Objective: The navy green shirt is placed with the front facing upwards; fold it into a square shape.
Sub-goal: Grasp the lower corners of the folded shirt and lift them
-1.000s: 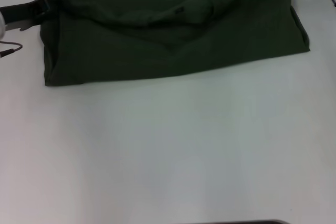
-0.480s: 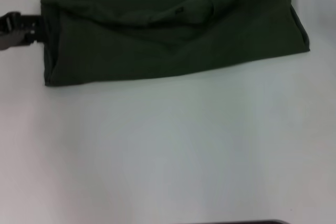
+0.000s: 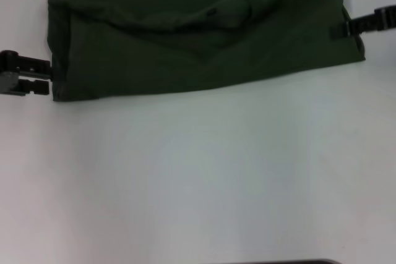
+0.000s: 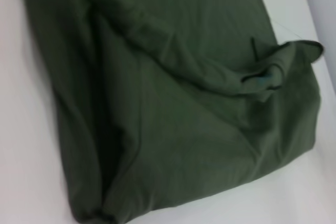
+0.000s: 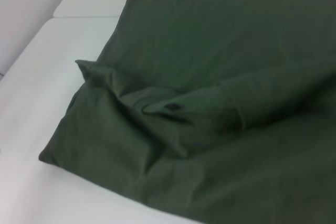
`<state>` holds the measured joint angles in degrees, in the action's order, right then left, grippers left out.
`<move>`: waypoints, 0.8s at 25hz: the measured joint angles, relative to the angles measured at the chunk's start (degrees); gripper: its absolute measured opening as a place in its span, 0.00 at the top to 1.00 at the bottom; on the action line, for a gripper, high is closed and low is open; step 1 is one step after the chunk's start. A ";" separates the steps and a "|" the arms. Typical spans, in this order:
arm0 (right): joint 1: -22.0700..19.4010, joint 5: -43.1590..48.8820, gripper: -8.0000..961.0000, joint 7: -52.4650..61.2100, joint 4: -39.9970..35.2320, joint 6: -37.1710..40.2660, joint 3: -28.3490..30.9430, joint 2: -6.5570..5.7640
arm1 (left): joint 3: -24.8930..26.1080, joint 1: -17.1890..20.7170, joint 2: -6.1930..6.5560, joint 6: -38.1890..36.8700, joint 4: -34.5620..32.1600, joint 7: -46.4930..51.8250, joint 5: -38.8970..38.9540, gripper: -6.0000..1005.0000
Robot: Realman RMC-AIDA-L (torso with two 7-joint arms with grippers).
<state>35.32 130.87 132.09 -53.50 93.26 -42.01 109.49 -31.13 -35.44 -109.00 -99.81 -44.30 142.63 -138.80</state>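
The navy green shirt [image 3: 198, 47] lies folded on the white table [image 3: 198, 177], at the far side of the head view, with a rumpled fold across its middle. No lettering shows. My left gripper [image 3: 47, 75] sits at the shirt's near left corner, open, its two fingers just beside the cloth edge. My right gripper [image 3: 337, 29] reaches in at the shirt's right edge, near the front right corner. The left wrist view shows the shirt [image 4: 173, 103] with its creased fold. In the right wrist view the shirt [image 5: 220, 119] fills most of the picture.
Bare white tabletop stretches from the shirt's near hem to the front. A dark strip [image 3: 278, 262] shows at the very front edge of the head view.
My left gripper has slid along the shirt's left edge toward its near corner. My right gripper has moved nearer along the right edge. The shirt has not shifted.
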 joint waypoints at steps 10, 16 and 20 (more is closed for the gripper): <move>-0.45 -0.45 0.38 0.33 2.10 -0.03 2.65 0.87 | -0.40 -1.00 -0.08 13.16 7.16 2.64 -1.16 0.39; -0.20 -0.35 0.38 0.08 2.19 -0.50 2.87 1.16 | -2.32 -4.31 0.04 20.18 12.73 2.85 -5.72 0.39; -0.25 -0.35 0.38 0.07 2.22 -0.57 2.79 1.17 | -3.37 -5.84 -0.43 21.77 14.01 3.25 -6.55 0.34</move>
<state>35.07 130.52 132.15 -51.28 92.68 -39.22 110.66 -34.50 -41.27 -109.43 -78.04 -30.30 145.88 -145.35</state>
